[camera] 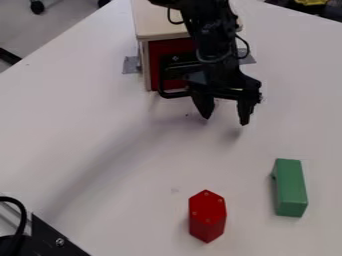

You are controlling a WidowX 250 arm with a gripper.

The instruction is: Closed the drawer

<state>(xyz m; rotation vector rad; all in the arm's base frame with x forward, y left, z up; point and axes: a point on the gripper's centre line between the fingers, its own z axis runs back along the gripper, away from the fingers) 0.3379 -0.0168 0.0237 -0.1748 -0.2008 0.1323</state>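
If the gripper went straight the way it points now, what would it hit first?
Probably the white tabletop under the gripper, though how high its fingertips hang is hard to judge.

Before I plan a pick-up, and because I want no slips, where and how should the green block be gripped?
Likely best from above, the claw closing on the long sides of the green block near its middle: it lies lengthwise, narrow across, with straight, roughly parallel sides.
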